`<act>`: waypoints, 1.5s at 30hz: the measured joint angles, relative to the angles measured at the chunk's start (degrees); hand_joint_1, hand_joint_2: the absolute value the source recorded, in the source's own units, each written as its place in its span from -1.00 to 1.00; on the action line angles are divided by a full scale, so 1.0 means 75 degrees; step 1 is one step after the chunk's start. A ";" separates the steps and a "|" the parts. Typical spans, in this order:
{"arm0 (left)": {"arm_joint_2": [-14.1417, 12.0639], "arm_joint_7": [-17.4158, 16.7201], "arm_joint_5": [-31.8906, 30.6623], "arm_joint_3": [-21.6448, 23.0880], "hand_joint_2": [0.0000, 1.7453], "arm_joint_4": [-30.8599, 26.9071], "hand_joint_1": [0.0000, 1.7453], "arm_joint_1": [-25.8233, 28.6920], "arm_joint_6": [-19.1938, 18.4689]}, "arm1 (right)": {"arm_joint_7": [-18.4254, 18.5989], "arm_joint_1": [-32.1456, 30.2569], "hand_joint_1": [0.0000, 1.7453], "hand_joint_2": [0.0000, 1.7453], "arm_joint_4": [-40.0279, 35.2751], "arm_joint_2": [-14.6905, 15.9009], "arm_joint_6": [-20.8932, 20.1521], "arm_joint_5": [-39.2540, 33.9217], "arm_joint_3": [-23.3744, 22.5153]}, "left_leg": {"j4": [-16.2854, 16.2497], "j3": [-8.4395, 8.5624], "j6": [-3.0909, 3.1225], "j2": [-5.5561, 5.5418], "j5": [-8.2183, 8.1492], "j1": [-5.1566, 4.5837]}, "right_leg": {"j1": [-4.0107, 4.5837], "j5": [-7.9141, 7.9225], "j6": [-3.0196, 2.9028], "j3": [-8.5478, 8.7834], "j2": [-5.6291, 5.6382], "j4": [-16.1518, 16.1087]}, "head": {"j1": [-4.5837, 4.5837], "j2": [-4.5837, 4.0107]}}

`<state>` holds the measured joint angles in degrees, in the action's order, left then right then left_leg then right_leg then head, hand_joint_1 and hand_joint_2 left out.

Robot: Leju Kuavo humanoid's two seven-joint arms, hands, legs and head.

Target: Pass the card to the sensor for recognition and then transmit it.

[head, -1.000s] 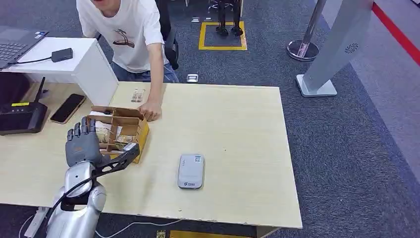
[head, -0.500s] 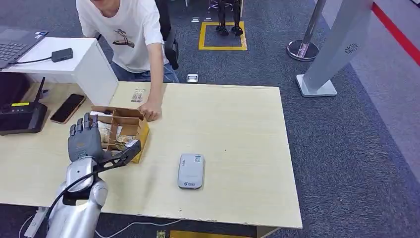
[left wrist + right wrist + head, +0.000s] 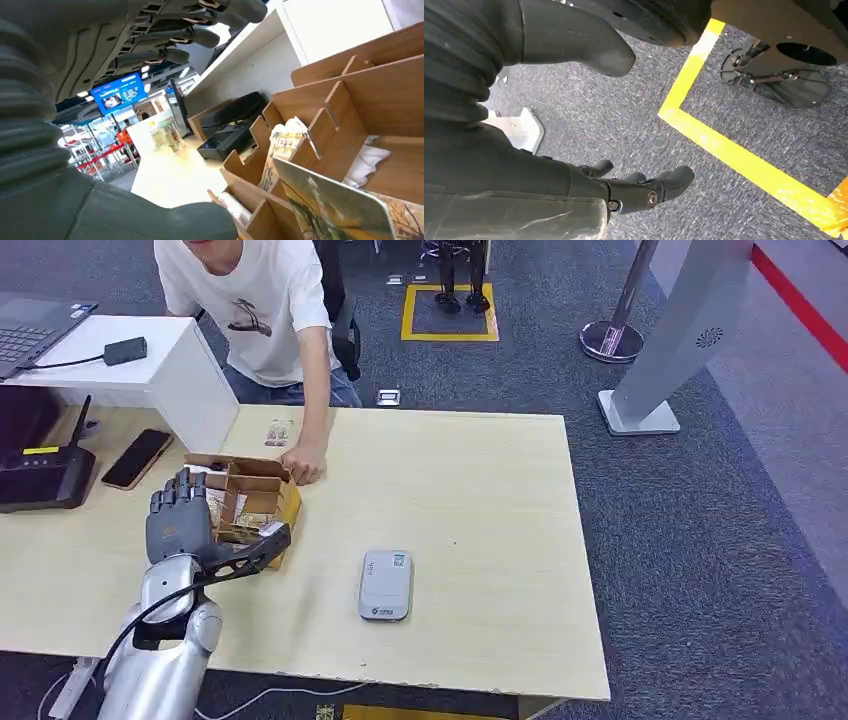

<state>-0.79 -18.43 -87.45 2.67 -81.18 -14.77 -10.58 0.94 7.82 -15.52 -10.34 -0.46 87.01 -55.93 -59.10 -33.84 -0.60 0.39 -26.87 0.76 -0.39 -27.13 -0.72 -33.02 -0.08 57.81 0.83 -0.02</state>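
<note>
Hiding box (image 3: pixel 255 498) compartments: left hand (image 3: pixel 178 523).

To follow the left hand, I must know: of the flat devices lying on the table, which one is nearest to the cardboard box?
The black phone beside the box near the left hand; the grey sensor lies apart, mid-table.

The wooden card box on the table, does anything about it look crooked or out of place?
The wooden card box sits turned at an angle to the table edges, not square. A person's hand rests against its far corner. The left hand hovers open at it. Nothing looks spilled or broken.
</note>
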 joint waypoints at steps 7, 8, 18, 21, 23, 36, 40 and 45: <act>0.0023 0.0000 0.0000 0.0000 1.00 0.0082 -1.00 -0.0015 -0.0015 | -0.0012 0.0013 -1.00 1.00 0.0000 0.0000 -0.0006 -0.0003 0.0000 | 0.0000 0.0000 0.0000 0.0000 0.0000 0.0000 | 0.0000 0.0001 0.0000 0.0000 0.0000 0.0000 | 0.0000 0.0000; 0.0029 0.0000 0.0000 0.0000 1.00 0.0093 -1.00 -0.0016 -0.0021 | -0.0012 0.0014 -1.00 1.00 0.0000 0.0000 -0.0006 0.0000 0.0000 | 0.0000 0.0000 0.0000 0.0000 0.0000 0.0000 | 0.0000 0.0000 0.0000 0.0000 0.0000 0.0000 | 0.0000 0.0000; 0.0038 0.0015 0.0000 0.0000 1.00 0.0212 -0.92 -0.0070 -0.0018 | -0.0015 0.0018 -1.00 1.00 0.0000 0.0000 -0.0009 0.0006 0.0000 | 0.0000 0.0000 0.0000 0.0000 0.0000 0.0000 | 0.0000 0.0000 0.0000 0.0000 0.0000 0.0000 | 0.0000 0.0000; 0.0038 0.0029 0.0000 0.0000 1.00 0.0224 1.00 -0.0072 -0.0009 | -0.0015 0.0018 -1.00 1.00 0.0000 0.0000 -0.0009 0.0006 0.0000 | 0.0000 0.0000 0.0000 0.0000 0.0000 0.0000 | 0.0000 0.0000 0.0000 0.0000 0.0000 0.0000 | 0.0000 0.0000; 0.0038 0.0085 0.0000 0.0000 1.00 0.0227 1.00 -0.0079 0.0023 | -0.0012 0.0018 -1.00 1.00 0.0000 0.0000 -0.0009 0.0006 0.0000 | 0.0000 0.0000 0.0000 0.0000 0.0000 0.0000 | 0.0000 0.0000 0.0000 0.0000 0.0000 0.0000 | 0.0000 0.0000; 0.0058 0.0239 0.0000 0.0000 1.00 0.0242 1.00 -0.0092 0.0038 | -0.0017 0.0018 -1.00 1.00 0.0000 0.0000 -0.0009 0.0003 0.0000 | 0.0000 0.0000 0.0000 0.0000 0.0000 0.0000 | 0.0000 0.0000 0.0000 0.0000 0.0000 0.0000 | 0.0000 0.0000; 0.0076 0.0227 0.0000 0.0000 1.00 0.0245 1.00 -0.0096 0.0108 | -0.0055 0.0019 -1.00 1.00 0.0000 0.0000 -0.0009 0.0006 0.0000 | 0.0000 0.0000 0.0000 0.0000 0.0000 0.0000 | 0.0000 0.0000 0.0000 0.0000 0.0000 0.0000 | 0.0000 0.0000; 0.0076 0.0227 0.0000 0.0000 1.00 0.0245 -1.00 -0.0108 0.0131 | -0.0067 0.0020 -1.00 1.00 0.0000 0.0000 -0.0009 0.0009 0.0000 | 0.0000 0.0000 0.0000 0.0000 0.0000 0.0000 | 0.0000 0.0000 0.0000 0.0000 0.0000 0.0000 | 0.0000 0.0000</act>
<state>-0.22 -16.72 -87.45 2.67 -79.34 -15.58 -9.60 0.44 7.97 -15.52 -10.34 -0.52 87.08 -55.93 -59.10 -33.84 -0.60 0.38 -26.87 0.76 -0.39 -27.13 -0.72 -33.02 -0.08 57.81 0.83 -0.02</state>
